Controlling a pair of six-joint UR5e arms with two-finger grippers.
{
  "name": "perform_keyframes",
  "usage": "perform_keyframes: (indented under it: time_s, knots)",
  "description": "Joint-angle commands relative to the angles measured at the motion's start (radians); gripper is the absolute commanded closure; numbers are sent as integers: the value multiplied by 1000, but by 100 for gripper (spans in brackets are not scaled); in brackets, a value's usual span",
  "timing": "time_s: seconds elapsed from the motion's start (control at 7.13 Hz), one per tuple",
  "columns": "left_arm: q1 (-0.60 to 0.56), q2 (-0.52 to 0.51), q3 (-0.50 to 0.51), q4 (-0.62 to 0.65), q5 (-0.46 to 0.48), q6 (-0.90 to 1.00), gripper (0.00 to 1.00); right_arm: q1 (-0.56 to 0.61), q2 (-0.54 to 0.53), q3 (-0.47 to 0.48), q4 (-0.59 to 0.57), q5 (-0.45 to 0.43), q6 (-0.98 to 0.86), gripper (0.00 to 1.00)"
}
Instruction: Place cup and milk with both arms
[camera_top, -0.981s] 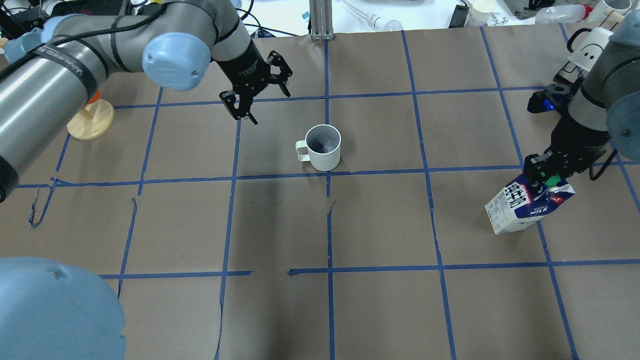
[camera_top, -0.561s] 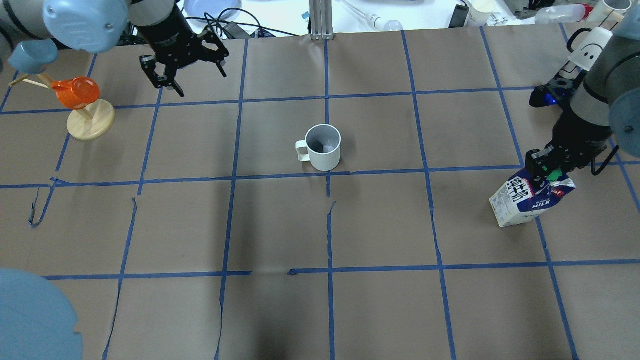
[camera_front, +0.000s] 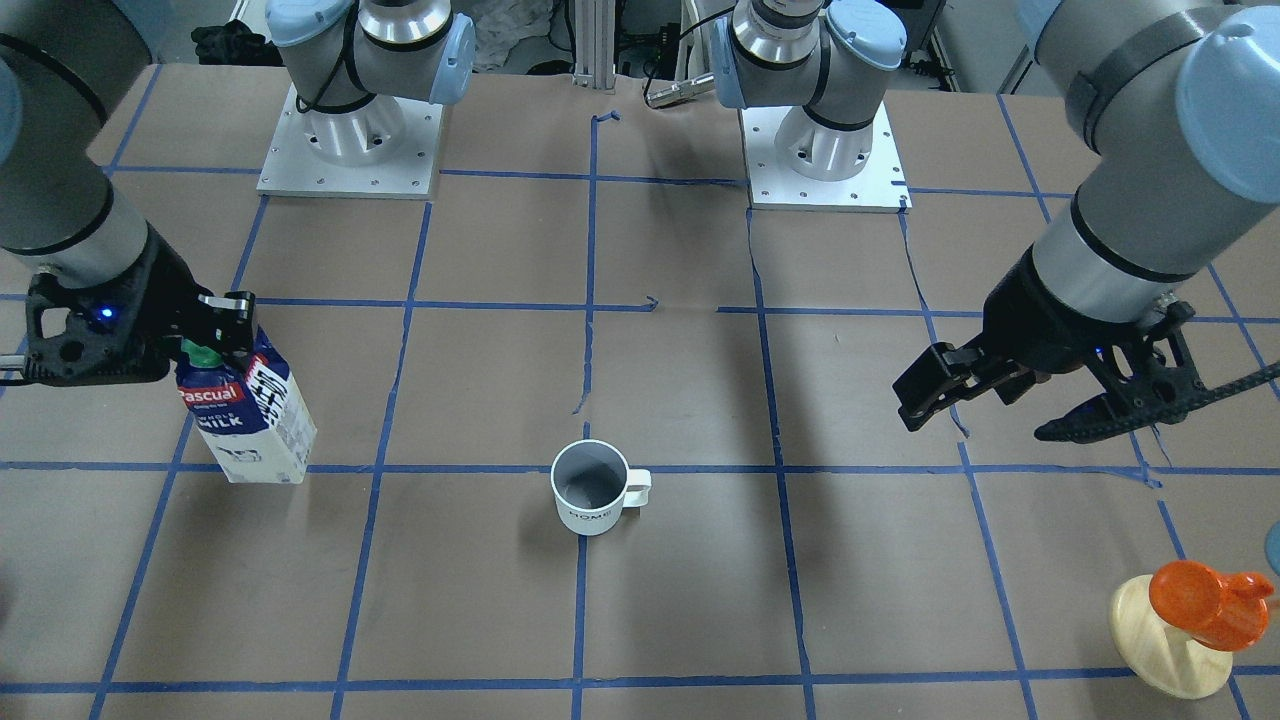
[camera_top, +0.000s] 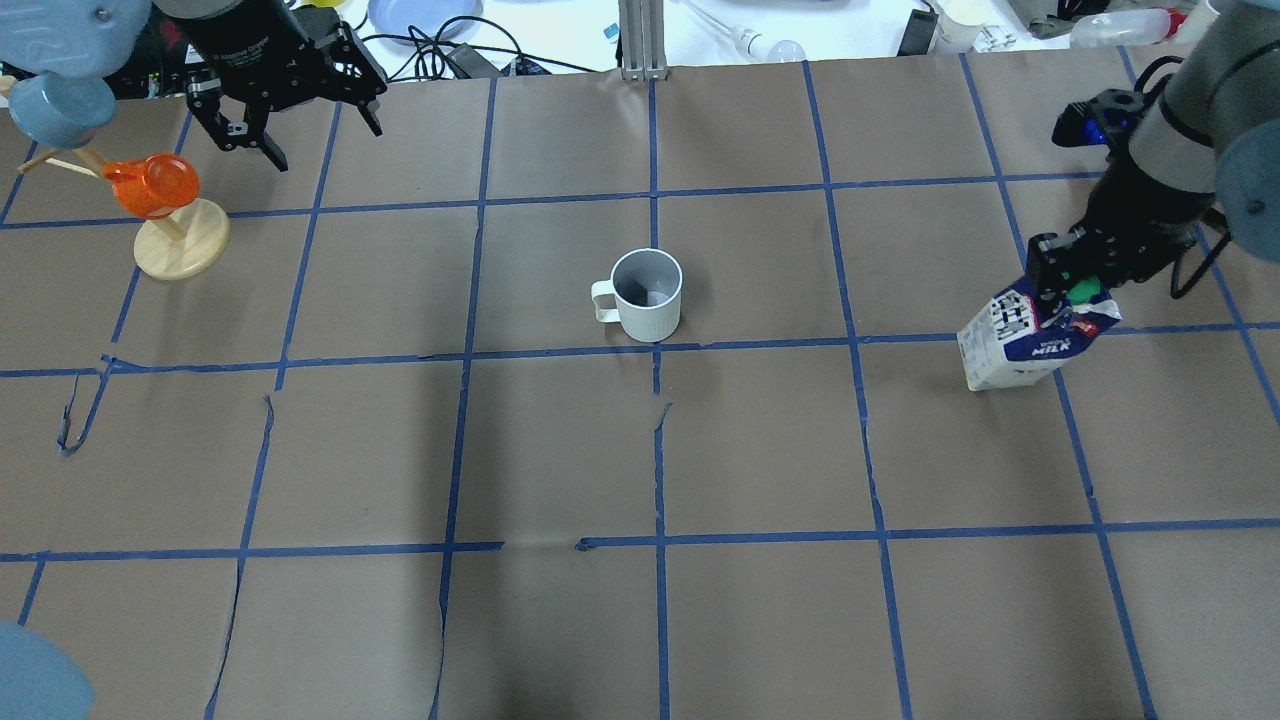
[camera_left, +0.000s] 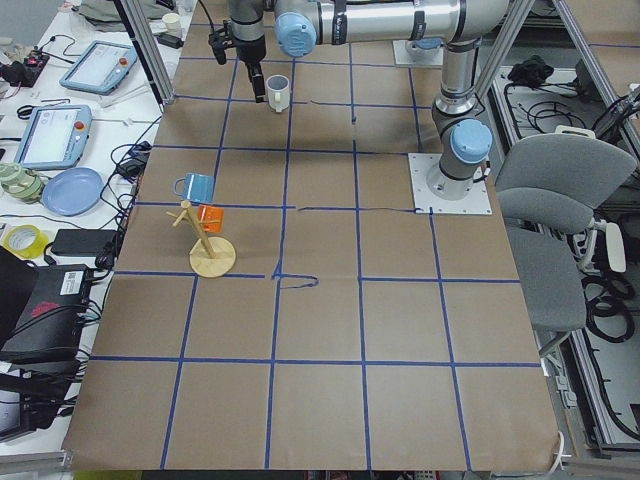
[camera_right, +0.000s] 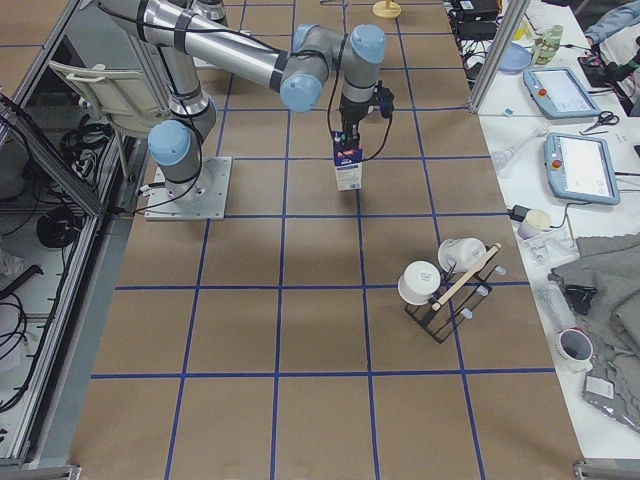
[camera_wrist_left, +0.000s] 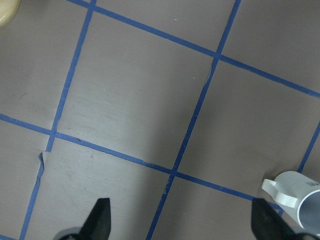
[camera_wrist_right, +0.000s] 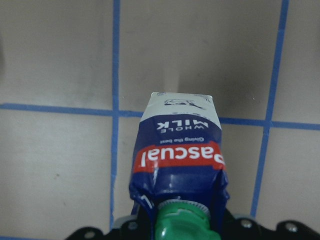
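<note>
**Overhead view:** set high behind the robot, looking forward and down on the table (camera_top: 760, 450).
**Front view:** set on the opposite side, looking steeply down, with the arm bases (camera_front: 822, 150) along the upper edge. Both views share the cup (camera_top: 647, 295) near frame centre.
**Side views:** high and distant, one at each table end, looking lengthwise.
**Left wrist view:** close above the table, with the cup at lower right.
**Right wrist view:** very near, looking down the milk (camera_wrist_right: 177, 150), with its cap (camera_wrist_right: 181, 222) at the lower edge.

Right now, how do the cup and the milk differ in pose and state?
The cup stands upright; the milk leans. The cup stands free, untouched; the right gripper holds the milk by its top. The cup is shorter than the milk. Both are partly white.
</note>
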Motion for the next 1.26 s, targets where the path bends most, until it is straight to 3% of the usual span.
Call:
perform_keyframes:
  time_s: [0.0, 0.28, 0.56, 1.12]
  knots:
    - [8, 35, -34, -5, -6, 103, 0, 164, 155, -187, 12, 11, 239, 71]
    - [5, 52, -57, -5, 5, 188, 0, 287, 221, -222, -5, 21, 409, 71]
    - [16, 61, -100, 5, 5, 191, 0, 338, 244, -213, -19, 65, 487, 71]
    - [19, 85, -121, 1, 8, 214, 0, 356, 266, -179, -116, 82, 472, 68]
